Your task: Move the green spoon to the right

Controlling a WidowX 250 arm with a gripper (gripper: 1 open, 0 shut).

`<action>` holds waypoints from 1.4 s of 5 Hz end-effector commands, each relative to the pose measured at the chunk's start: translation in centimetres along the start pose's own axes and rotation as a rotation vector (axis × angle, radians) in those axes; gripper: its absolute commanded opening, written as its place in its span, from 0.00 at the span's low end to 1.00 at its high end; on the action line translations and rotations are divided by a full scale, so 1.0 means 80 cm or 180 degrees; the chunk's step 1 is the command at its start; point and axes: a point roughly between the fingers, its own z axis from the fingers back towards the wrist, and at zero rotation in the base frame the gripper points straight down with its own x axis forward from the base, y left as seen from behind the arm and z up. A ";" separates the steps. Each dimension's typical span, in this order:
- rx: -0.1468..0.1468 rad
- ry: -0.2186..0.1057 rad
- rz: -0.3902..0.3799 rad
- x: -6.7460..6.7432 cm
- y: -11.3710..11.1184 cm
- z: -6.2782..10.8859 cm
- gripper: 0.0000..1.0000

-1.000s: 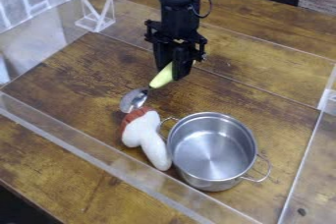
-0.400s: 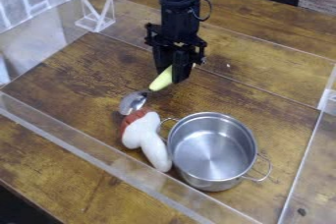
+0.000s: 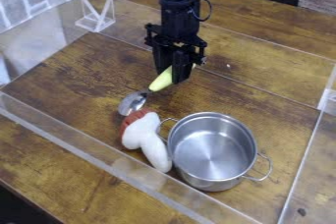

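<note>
Camera, gripper (image 3: 175, 70) clamped on green spoon (image 3: 148, 90) handle

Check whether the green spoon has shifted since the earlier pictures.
No. The green spoon keeps its place: handle in the gripper, silver bowl just up-left of the steel pot and above the mushroom toy, as before.

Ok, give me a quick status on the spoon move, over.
Hand shut on the green spoon handle. Spoon tilted, bowl low by the table. Mushroom toy and pot close below it in the picture.
</note>
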 end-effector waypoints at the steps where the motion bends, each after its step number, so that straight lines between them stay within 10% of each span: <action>1: 0.0128 -0.0168 -0.0159 0.021 -0.032 0.035 0.00; 4: 0.0411 0.0019 -0.0418 0.075 -0.118 0.021 0.00; 7: 0.0513 0.0251 -0.0305 0.082 -0.116 0.013 0.00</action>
